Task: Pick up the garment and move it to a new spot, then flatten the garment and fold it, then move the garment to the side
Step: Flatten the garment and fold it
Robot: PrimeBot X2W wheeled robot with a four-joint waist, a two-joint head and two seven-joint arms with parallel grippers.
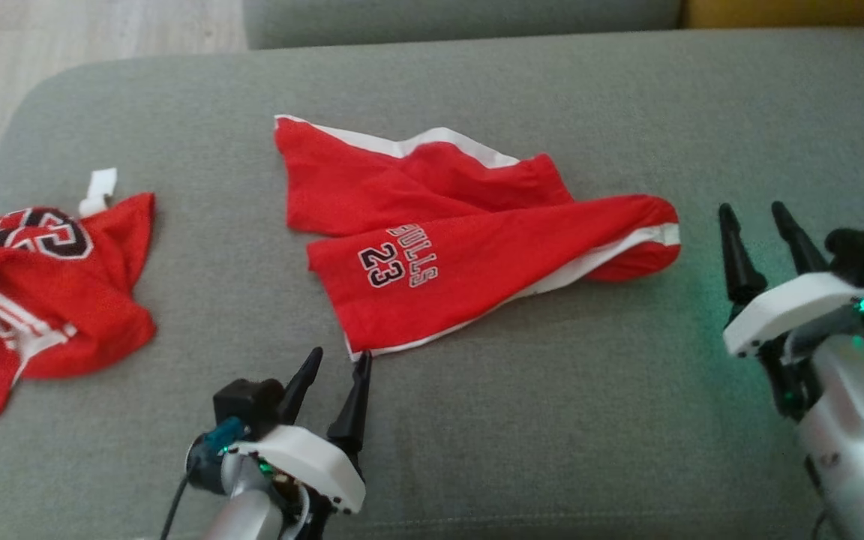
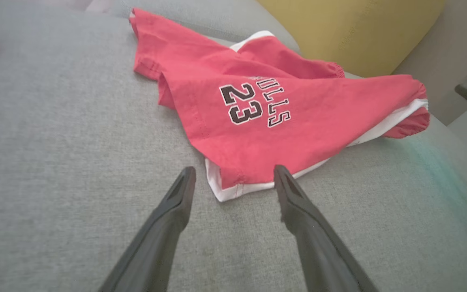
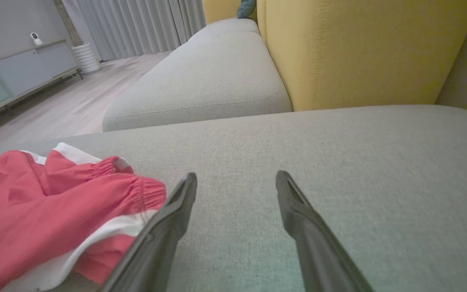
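Note:
The garment (image 1: 469, 247) is a pair of red shorts with white trim and "BULLS 23" print, lying loosely folded on the grey sofa cushion (image 1: 477, 435). My left gripper (image 1: 340, 358) stands open at the shorts' near corner (image 2: 233, 188), which lies between the fingertips; the fingers are not closed on it. My right gripper (image 1: 753, 210) is open just right of the waistband end (image 3: 136, 190), holding nothing. In the right wrist view the waistband lies beside the left finger (image 3: 176, 211).
A second red jersey (image 1: 42, 292) lies crumpled at the cushion's left edge. A yellow backrest (image 3: 359, 52) rises behind the cushion. Another grey seat (image 3: 201, 89) and wooden floor (image 3: 55, 109) lie beyond. Bare cushion spreads in front and to the right.

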